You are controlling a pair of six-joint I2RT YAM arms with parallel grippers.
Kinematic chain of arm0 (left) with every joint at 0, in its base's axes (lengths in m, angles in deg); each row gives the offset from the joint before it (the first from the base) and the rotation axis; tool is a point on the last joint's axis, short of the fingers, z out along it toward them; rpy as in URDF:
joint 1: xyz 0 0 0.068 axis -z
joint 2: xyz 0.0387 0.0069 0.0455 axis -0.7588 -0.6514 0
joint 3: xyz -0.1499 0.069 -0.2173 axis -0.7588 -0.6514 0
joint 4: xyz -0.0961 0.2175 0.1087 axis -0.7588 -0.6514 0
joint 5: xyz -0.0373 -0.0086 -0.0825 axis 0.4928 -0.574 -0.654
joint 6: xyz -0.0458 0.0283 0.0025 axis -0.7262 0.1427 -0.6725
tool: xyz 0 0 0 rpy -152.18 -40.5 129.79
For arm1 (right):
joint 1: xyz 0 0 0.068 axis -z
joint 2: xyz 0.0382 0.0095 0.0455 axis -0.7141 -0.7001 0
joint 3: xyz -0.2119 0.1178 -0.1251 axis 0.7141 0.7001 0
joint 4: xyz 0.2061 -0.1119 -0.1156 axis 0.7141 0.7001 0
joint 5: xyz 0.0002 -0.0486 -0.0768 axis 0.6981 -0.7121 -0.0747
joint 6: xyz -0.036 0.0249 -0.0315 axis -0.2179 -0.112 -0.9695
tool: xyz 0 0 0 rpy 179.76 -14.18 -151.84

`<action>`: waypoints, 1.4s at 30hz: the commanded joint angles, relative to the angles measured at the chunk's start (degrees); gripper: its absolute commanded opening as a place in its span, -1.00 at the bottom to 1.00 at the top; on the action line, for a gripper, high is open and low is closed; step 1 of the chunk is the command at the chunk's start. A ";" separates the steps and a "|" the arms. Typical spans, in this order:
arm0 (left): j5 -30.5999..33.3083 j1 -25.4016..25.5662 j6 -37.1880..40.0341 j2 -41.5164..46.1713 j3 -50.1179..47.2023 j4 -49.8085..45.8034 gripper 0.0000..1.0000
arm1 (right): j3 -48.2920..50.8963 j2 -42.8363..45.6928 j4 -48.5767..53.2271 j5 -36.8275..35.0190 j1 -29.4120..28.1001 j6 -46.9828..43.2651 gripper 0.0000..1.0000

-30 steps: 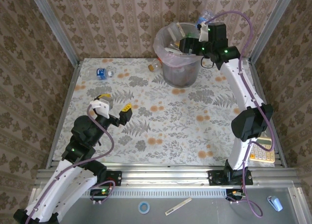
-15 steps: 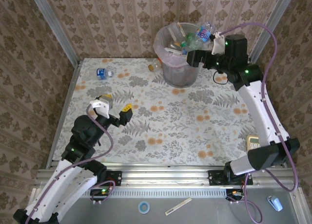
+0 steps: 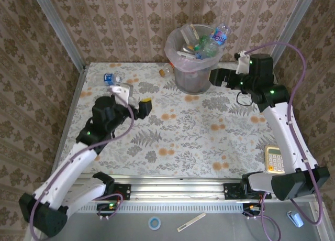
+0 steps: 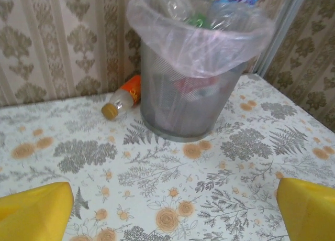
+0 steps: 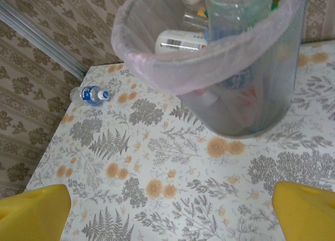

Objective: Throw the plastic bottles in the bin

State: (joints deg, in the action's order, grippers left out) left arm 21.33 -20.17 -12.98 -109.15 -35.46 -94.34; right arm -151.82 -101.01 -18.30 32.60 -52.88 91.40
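Note:
The grey bin, lined with a pinkish bag, stands at the table's far middle, with several plastic bottles inside. One blue-labelled bottle sticks up over its right rim. An orange-labelled bottle lies just left of the bin, also in the left wrist view. A blue-labelled bottle lies at the far left. My left gripper is open and empty over the left-middle table, facing the bin. My right gripper hangs open and empty just right of the bin.
A calculator lies near the table's right edge beside the right arm. Wallpapered walls and metal posts close in the table on three sides. A tape roll and a white strip lie on the grey shelf in front.
The right gripper has drawn back from over the bin, to the right and toward the front, leaving a blue-labelled bottle at the rim. The left arm has reached forward toward the table's far left-middle.

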 commanded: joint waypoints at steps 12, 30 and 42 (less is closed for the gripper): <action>-11.78 -10.39 -0.86 -31.17 19.61 -3.33 0.98 | 12.58 11.30 6.02 3.55 0.10 0.19 1.00; -16.42 -13.10 8.80 -61.49 43.09 -3.45 0.94 | 25.16 23.16 9.95 9.39 0.02 0.95 1.00; -23.55 -14.07 -1.18 -80.13 61.63 -1.63 0.93 | 25.83 22.50 11.34 8.85 0.01 1.10 1.00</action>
State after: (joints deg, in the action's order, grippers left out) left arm 1.59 -33.65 -10.25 -186.98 22.25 -97.00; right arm -126.77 -78.43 -8.88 40.67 -52.90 91.82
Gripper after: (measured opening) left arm 0.965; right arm 0.999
